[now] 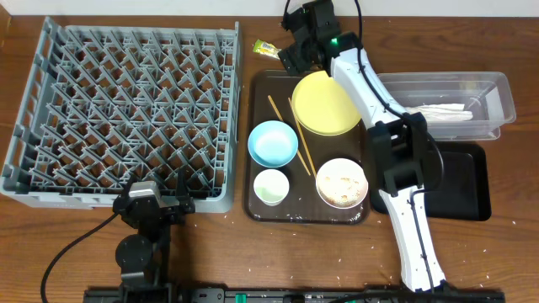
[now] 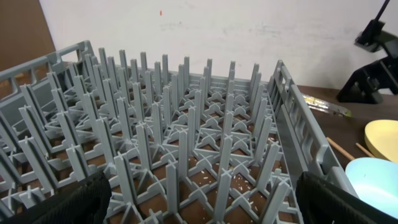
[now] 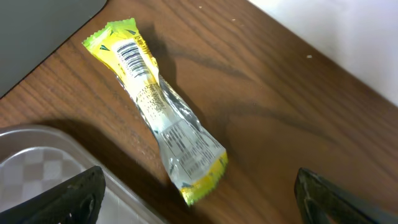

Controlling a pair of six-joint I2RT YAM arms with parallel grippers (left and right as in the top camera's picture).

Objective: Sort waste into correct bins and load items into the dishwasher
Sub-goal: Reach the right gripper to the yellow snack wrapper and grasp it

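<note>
The green-and-yellow wrapper lies on the bare table right of the grey dish rack, behind the brown tray. My right gripper hovers just right of it, and in the right wrist view it stands open with the wrapper lying ahead of the fingers, untouched. On the tray sit the yellow plate, blue bowl, small cup, white bowl holding rice scraps, and chopsticks. White plastic utensils rest in the clear tub. My left gripper is open, empty, at the rack's near edge.
The brown serving tray stands right of the rack. A black tray lies in front of the clear tub at the far right. The right arm stretches over the tray's right side. Rice grains dot the table near the front edge.
</note>
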